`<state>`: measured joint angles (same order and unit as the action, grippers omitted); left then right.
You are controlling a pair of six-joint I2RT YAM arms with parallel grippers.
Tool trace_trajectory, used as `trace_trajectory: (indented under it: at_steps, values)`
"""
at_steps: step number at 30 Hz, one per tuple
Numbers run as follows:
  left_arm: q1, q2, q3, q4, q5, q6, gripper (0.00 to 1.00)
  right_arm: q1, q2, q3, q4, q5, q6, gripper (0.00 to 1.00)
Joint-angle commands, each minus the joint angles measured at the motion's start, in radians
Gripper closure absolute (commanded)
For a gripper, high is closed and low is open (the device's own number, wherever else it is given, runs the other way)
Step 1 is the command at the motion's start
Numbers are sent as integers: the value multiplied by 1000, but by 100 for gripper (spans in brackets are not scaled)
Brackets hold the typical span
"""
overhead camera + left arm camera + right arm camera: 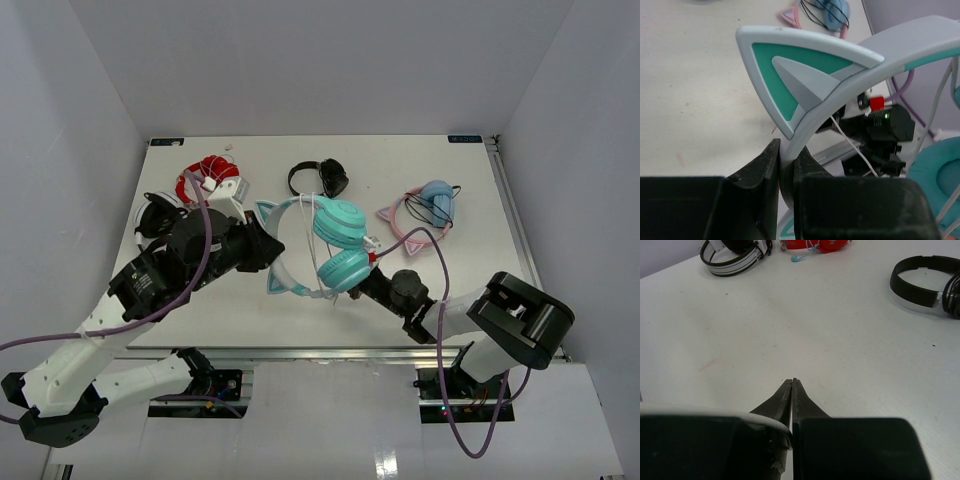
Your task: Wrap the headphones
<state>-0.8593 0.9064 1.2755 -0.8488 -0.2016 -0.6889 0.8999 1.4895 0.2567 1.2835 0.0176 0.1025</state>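
Note:
The teal headphones with a white-and-teal cat-ear headband are lifted over the middle of the table, cups to the right. My left gripper is shut on the headband just below one cat ear; the band passes between the jaws. The thin white cable runs down past a teal cup. My right gripper sits just under the lower cup. Its jaws are pressed together, with the white cable pinched at their base.
Red headphones and black-and-white headphones lie at the back left. Black headphones lie at the back middle. Pink-banded light-blue cat-ear headphones lie to the right. The table's front rail runs below the grippers.

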Motion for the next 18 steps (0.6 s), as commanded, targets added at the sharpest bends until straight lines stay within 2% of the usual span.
trace_trajectory:
  at_steps: [1, 5, 7, 11, 18]
  values:
    - [2, -9, -21, 62, 280, 140, 100, -81, -19, 42, 106, -43, 1, 92]
    - [2, 17, -96, 74, 479, 265, 100, -209, -58, 78, 30, -152, 78, 92]
    - [2, 33, -127, 84, 518, 298, 100, -261, -85, 127, -64, -219, 106, 92]
    - [1, 39, -194, 88, 482, 360, 100, -309, -157, 277, -380, -319, 78, 92]
    - [2, 111, -240, 71, 409, 457, 100, -311, -256, 552, -948, -320, -53, 92]
